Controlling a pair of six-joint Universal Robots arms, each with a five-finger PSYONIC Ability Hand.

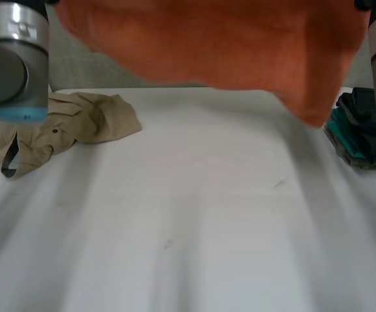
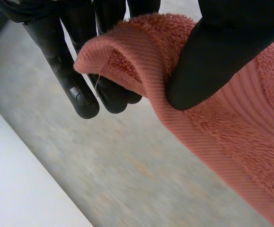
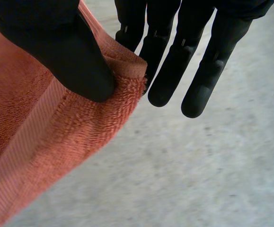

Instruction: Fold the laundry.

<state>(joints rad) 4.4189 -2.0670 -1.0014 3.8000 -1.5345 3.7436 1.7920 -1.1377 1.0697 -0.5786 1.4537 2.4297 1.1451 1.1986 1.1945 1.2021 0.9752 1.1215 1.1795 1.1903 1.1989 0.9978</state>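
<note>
Load: towel (image 1: 226, 45) hangs in the air above the table's (image 1: 194, 214) far edge.
Grip: left hand (image 2: 222, 56) and right hand (image 3: 51, 47) each pinch a top corner between thumb and fingers.
Risk: the pinches look shallow, so a corner may slip out.
Obstacles: garment (image 1: 64, 127) at the far left corner. Pile (image 1: 363, 136) at the right edge, near the towel's low corner, could snag it.

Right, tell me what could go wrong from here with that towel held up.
1. The left hand and right hand each pinch only a little of the orange towel at its edge, so either grip might slip.
2. The towel hangs lowest beside the dark clothes pile and could drag it when laid down.
3. The tan garment on the table may crowd the fold.
</note>
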